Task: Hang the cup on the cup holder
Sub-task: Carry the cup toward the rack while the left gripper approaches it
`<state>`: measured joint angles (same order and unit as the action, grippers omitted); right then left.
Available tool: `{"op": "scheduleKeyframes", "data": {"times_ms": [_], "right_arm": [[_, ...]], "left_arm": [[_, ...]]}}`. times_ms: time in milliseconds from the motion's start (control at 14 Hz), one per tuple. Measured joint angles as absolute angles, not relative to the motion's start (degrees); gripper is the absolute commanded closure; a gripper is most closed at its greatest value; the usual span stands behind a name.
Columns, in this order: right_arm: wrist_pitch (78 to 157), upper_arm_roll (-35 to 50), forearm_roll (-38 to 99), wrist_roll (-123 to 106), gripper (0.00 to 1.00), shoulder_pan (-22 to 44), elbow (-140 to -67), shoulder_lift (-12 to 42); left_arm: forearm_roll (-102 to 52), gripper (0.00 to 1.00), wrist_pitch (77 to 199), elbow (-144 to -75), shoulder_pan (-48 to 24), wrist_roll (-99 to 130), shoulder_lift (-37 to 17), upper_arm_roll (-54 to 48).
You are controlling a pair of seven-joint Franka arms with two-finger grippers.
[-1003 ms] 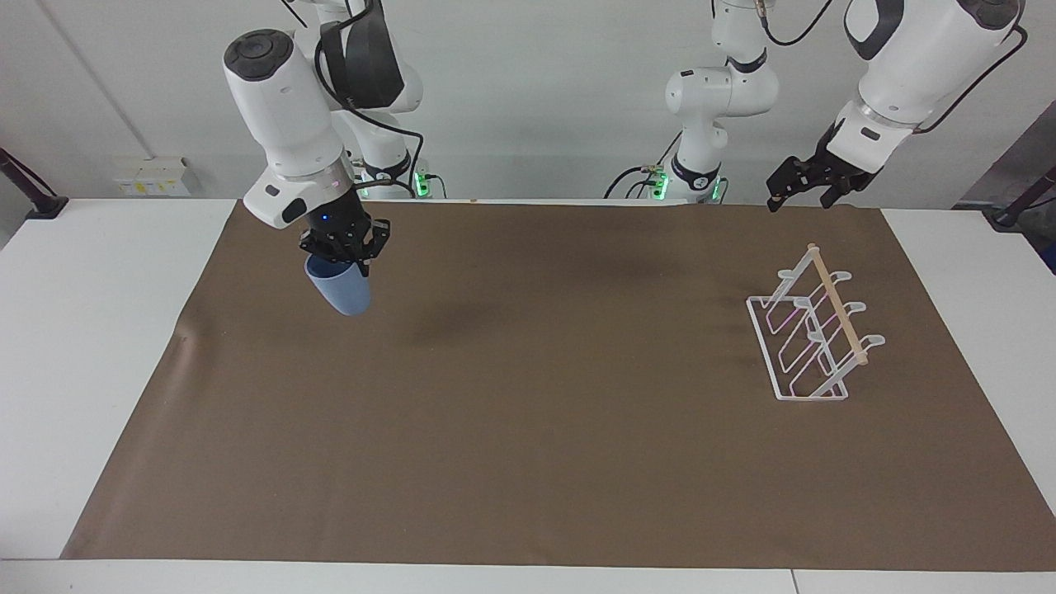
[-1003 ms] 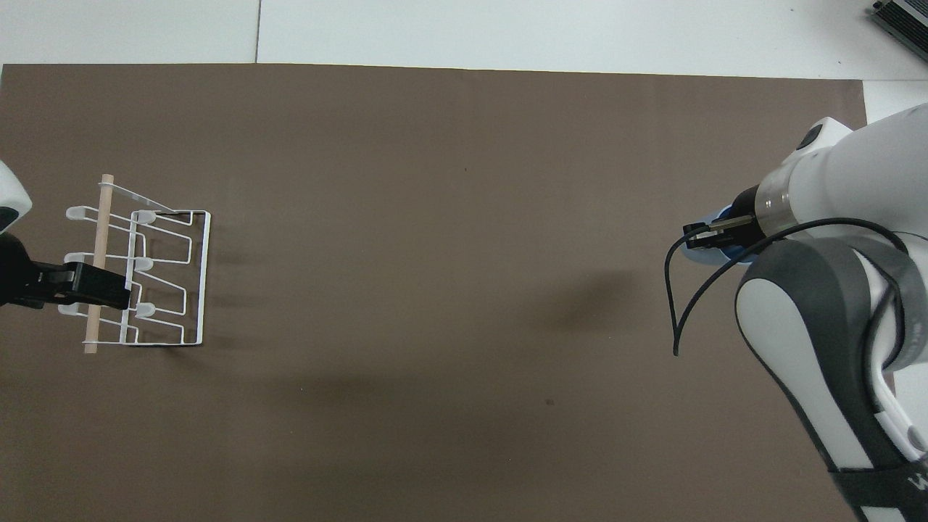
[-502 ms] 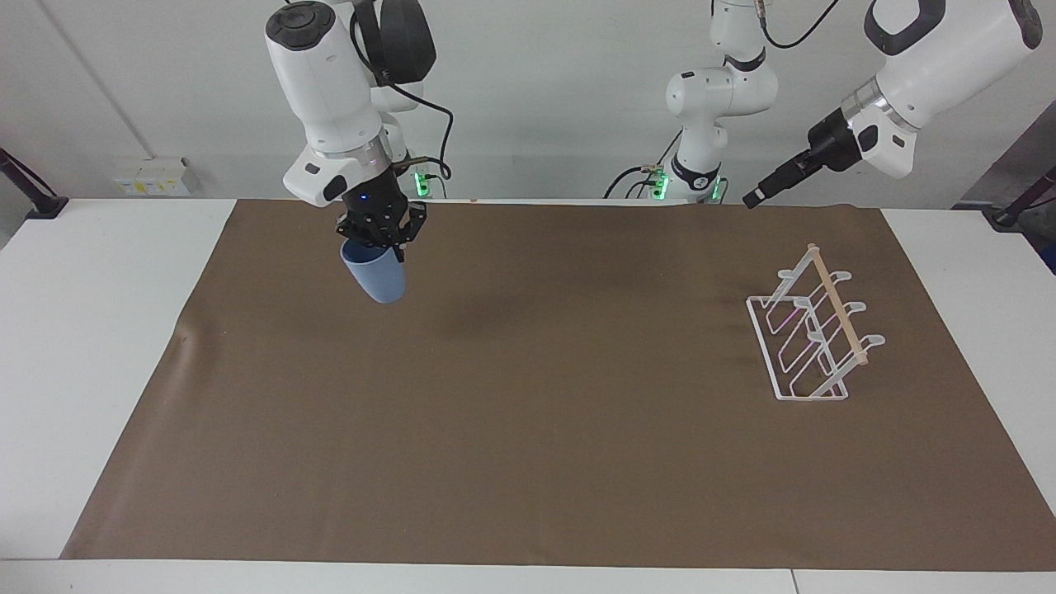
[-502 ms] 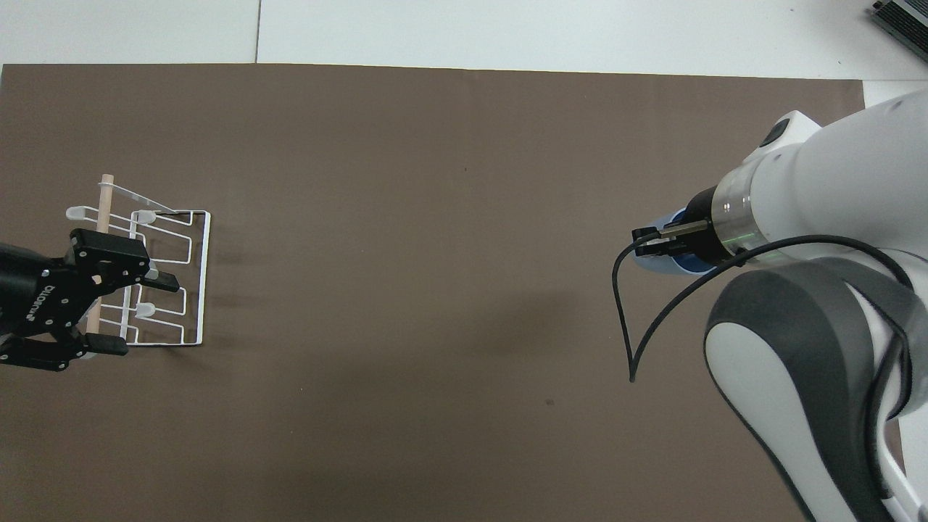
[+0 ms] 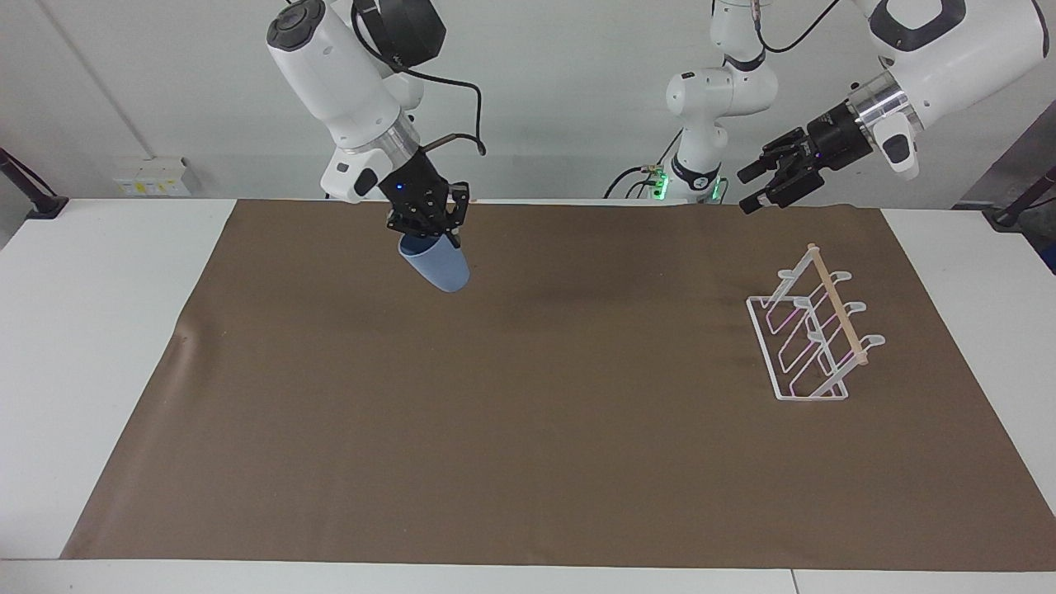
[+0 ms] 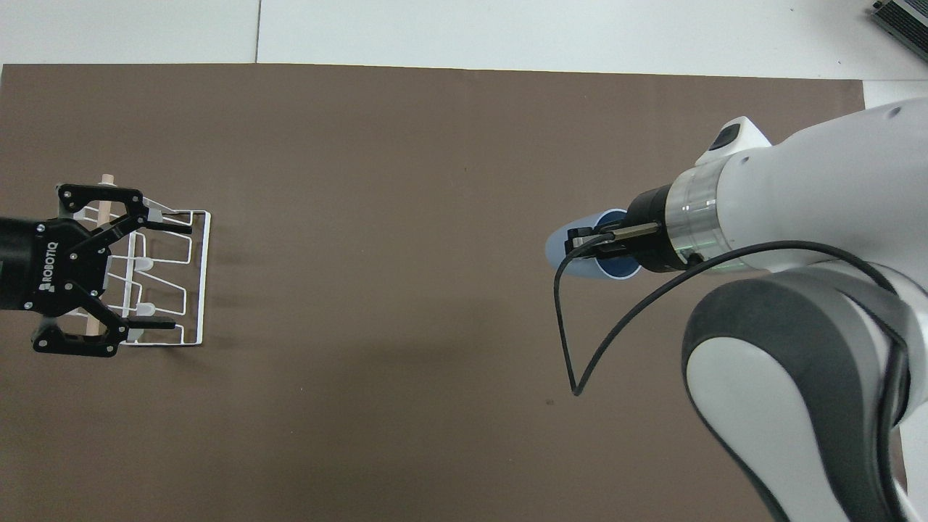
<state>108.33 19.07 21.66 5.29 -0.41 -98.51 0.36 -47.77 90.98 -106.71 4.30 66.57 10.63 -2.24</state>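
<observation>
The light-blue cup (image 5: 437, 266) hangs tilted in my right gripper (image 5: 426, 229), which is shut on its rim, up in the air over the brown mat. In the overhead view the cup (image 6: 576, 250) pokes out from under the right gripper (image 6: 603, 246). The white wire cup holder (image 5: 813, 330) with its wooden rod stands on the mat toward the left arm's end. My left gripper (image 5: 744, 191) is open and empty, raised well above the holder. In the overhead view the left gripper (image 6: 174, 275) partly covers the cup holder (image 6: 206, 246).
A brown mat (image 5: 528, 412) covers most of the white table (image 5: 91, 346). The right arm's black cable loop (image 6: 580, 362) hangs under its wrist. Both arm bases stand at the table's robot-side edge.
My right gripper has carried the cup toward the middle of the table and tilted it more. My left gripper has turned at the wrist, and its open fingers now show spread over the holder.
</observation>
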Motion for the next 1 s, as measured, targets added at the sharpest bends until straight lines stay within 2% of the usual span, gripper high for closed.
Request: {"op": "scheduleKeyframes", "data": {"times_ms": [573,1003], "right_arm": [[127.48,19.25,34.93,8.94,1.0,10.29,-100.86,0.34],[137.44,19.27,39.54,15.18,1.0,15.99,-101.71,0.33]], "left_arm": [[-57.09,0.0,95.41,-109.03,3.92,73.96,10.97,-4.22],[-57.91,0.0,103.18,-113.47,-1.13,74.14,12.6,-5.02]]}}
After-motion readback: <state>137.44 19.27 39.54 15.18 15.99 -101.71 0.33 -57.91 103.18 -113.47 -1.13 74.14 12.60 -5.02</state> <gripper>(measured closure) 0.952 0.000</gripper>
